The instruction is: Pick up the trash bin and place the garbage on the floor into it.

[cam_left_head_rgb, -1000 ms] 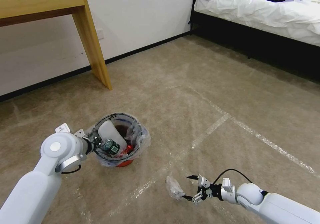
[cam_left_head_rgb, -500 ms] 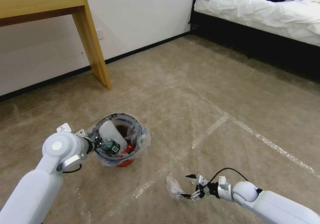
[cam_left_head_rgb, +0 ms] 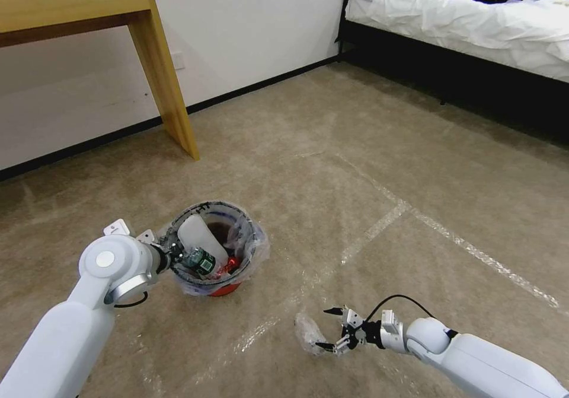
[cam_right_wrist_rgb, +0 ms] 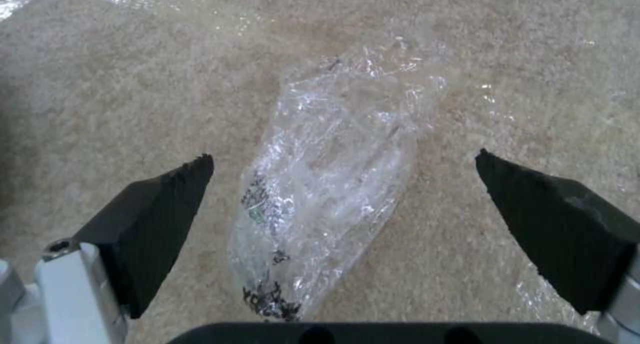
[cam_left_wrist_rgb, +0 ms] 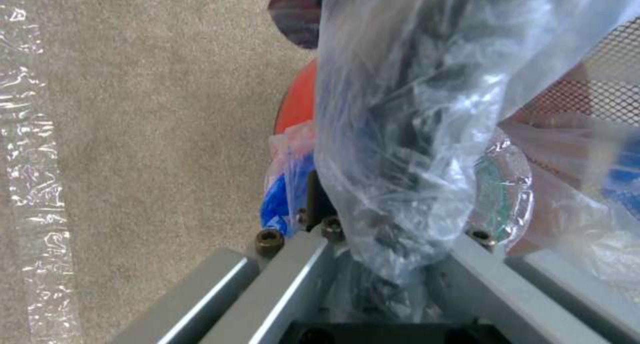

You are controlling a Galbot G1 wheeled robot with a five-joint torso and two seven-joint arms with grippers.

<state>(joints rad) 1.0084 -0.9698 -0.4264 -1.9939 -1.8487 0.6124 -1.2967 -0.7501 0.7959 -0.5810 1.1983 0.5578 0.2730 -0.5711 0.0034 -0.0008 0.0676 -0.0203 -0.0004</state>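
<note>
I see bare floor (cam_left_head_rgb: 355, 166) all around my spread right gripper (cam_left_head_rgb: 328, 328); only the crumpled wrapper (cam_left_head_rgb: 309, 333) lies between its fingers.

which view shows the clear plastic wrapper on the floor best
The right wrist view: the crumpled clear wrapper lies large between the open right end effector fingertips. The head view shows it small on the carpet.

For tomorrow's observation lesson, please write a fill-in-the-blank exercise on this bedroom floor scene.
1. The left tool grips the rim of the red ____.
2. The right tool has its fingers ____ around a clear plastic bag.
3. That bag lies on the ____, not lifted.
4. A green-labelled bottle lies ____ the bin.

Missing words: bin; open; floor; inside
</note>
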